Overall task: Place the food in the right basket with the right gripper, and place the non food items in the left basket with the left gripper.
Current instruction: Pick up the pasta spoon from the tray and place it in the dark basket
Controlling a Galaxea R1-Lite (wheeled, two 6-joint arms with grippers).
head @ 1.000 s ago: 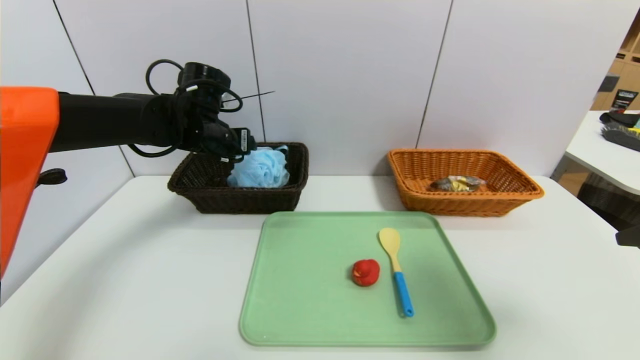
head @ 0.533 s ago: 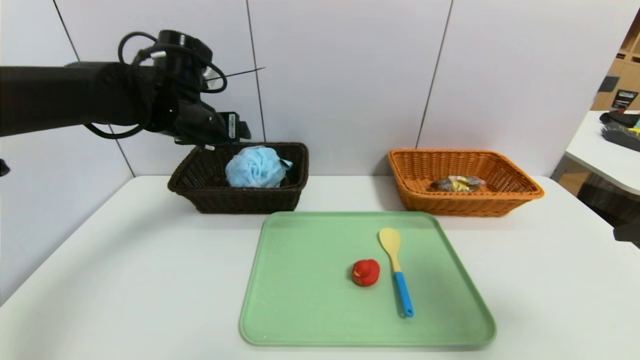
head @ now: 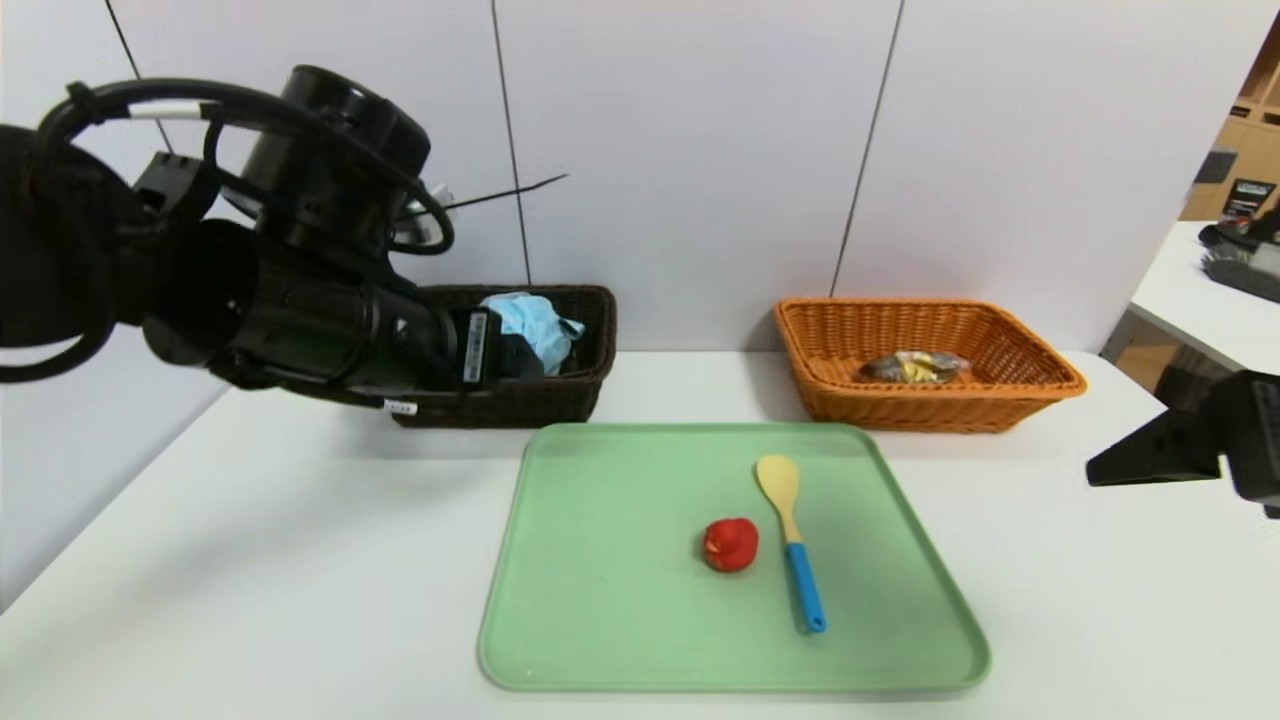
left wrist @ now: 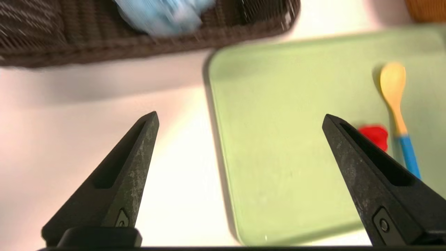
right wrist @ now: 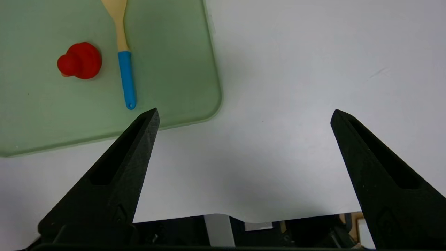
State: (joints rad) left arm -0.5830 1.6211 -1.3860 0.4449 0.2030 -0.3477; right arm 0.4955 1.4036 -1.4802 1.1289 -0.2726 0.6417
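The dark brown left basket (head: 560,390) holds a light blue bath pouf (head: 535,325). My left gripper (left wrist: 240,115) is open and empty, hovering over the table at the green tray's (head: 620,600) left edge, in front of that basket. A small red toy (head: 730,545) and a spoon (head: 793,545) with a yellow bowl and blue handle lie on the tray. A wrapped food item (head: 915,367) lies in the orange right basket (head: 930,400). To the right of the tray, my right gripper (right wrist: 244,111) is open and empty above the table's near edge.
The left arm (head: 300,300) hides the left half of the dark basket in the head view. Bare white table (head: 250,550) lies on both sides of the tray. A second table with dark objects (head: 1240,265) stands at the far right.
My left gripper opened wider, rose off the pouf and drew back from above the dark basket toward the tray's left edge. The right gripper has come into the head view at the right.
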